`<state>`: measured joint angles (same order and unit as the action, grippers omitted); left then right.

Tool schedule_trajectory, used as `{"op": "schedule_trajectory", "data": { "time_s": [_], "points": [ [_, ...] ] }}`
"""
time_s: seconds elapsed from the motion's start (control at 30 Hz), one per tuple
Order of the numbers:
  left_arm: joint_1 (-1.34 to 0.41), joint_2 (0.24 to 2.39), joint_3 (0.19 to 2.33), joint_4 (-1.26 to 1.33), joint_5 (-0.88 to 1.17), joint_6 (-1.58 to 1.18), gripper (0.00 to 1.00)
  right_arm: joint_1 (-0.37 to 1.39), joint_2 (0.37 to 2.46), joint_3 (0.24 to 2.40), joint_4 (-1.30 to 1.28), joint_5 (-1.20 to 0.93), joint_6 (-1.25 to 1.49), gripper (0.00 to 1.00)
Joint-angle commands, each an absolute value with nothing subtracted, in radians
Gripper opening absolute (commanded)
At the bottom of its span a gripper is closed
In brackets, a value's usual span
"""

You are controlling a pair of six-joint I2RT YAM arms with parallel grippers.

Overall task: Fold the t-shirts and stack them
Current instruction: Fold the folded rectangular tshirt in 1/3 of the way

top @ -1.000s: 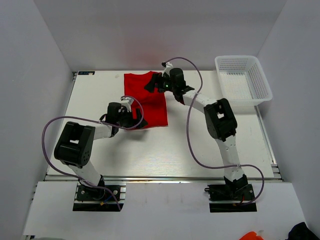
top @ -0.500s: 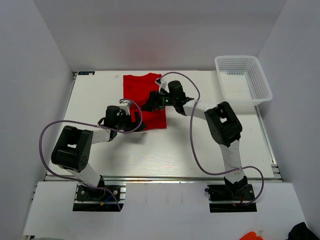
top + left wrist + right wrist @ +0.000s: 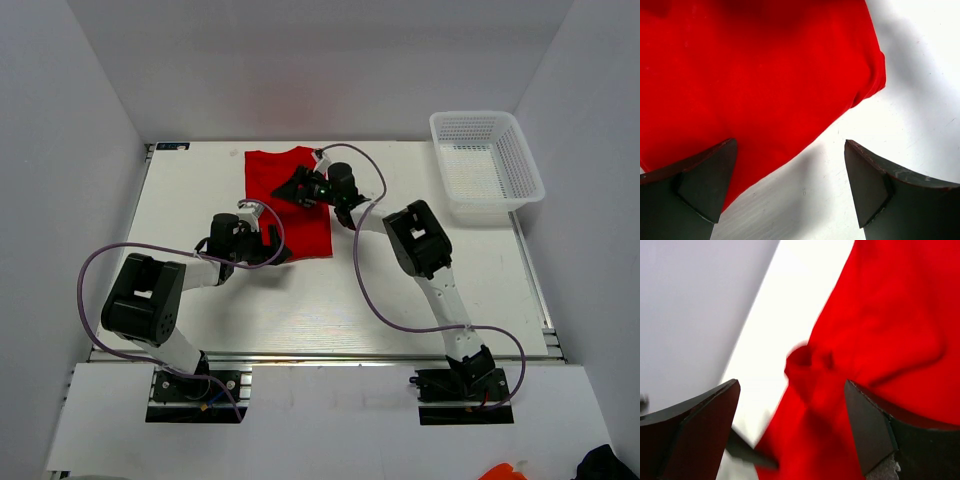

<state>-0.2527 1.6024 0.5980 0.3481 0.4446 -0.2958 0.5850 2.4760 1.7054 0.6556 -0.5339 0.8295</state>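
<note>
1. Since a second ago my right pincer (image 3: pixel 297 186) has slid left over the t-shirt (image 3: pixel 308 225); its jaws are spread and hold nothing.
2. Soft red cloth lies flat on the white table (image 3: pixel 400 290). Only the right wrist view shows a rumpled fold just ahead.
3. My left pincer (image 3: pixel 790 150) gapes wide, straddling the shirt's edge beside a rounded corner.
4. The white mesh basket (image 3: pixel 487 115) stands well right of both pincers, with the shirt outside it.
</note>
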Motion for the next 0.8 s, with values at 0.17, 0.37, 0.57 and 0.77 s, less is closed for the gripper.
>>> {"op": "schedule_trajectory", "data": {
  "time_s": [0.17,0.37,0.57,0.77],
  "points": [
    [-0.258,1.577,0.574,0.262,0.399,-0.276,0.99,0.557,2.53,1.917,0.597,-0.236,0.901,0.9],
    [-0.267,1.491,0.672,0.207,0.387,-0.287,0.99,0.557,2.327,1.885,0.355,-0.278,0.573,0.9],
    [-0.267,1.369,0.818,0.048,0.321,-0.327,0.99,0.542,1.979,1.487,0.295,-0.264,0.444,0.9],
    [-0.255,1.207,0.767,-0.202,0.012,-0.443,0.99,0.541,1.72,1.16,0.122,-0.229,0.379,0.9]
  ]
}}
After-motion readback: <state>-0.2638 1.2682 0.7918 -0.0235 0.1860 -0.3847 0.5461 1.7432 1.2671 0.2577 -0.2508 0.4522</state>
